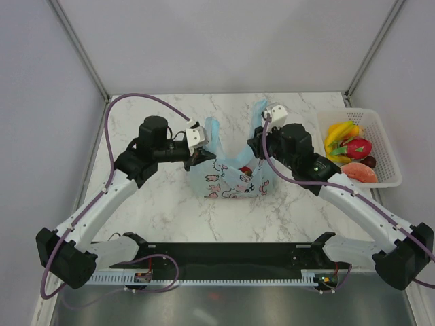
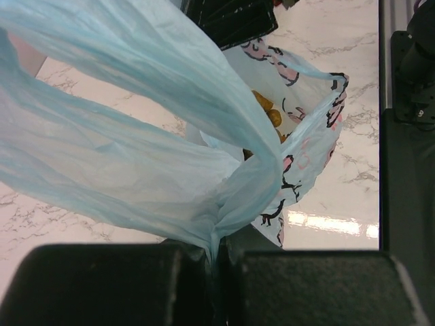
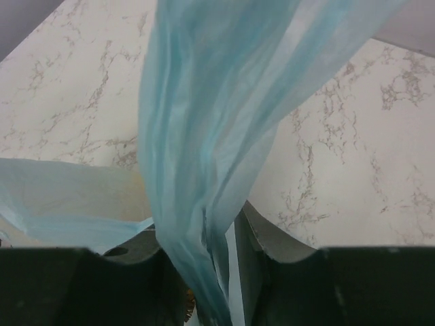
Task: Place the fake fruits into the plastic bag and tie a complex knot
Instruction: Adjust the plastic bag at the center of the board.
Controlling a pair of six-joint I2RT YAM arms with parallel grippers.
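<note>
The light-blue plastic bag (image 1: 231, 180) stands mid-table with its mouth held up between both arms. My left gripper (image 1: 197, 157) is shut on the bag's left handle (image 2: 136, 136), the film pinched between the fingers (image 2: 216, 255). My right gripper (image 3: 214, 272) is open; the right handle (image 3: 217, 122) hangs between its fingers with a gap beside it. Inside the bag lie a tan cluster (image 2: 268, 109) and a red fruit (image 1: 246, 178). Yellow bananas (image 1: 340, 132), a pink dragon fruit (image 1: 357, 147), a dark ball (image 1: 369, 161) and an orange-red slice (image 1: 360, 173) sit in the basket.
A white mesh basket (image 1: 387, 146) stands at the table's right edge. Grey walls close in the marble table (image 1: 156, 204) at the back and sides. A black rail with the arm bases runs along the near edge (image 1: 224, 255).
</note>
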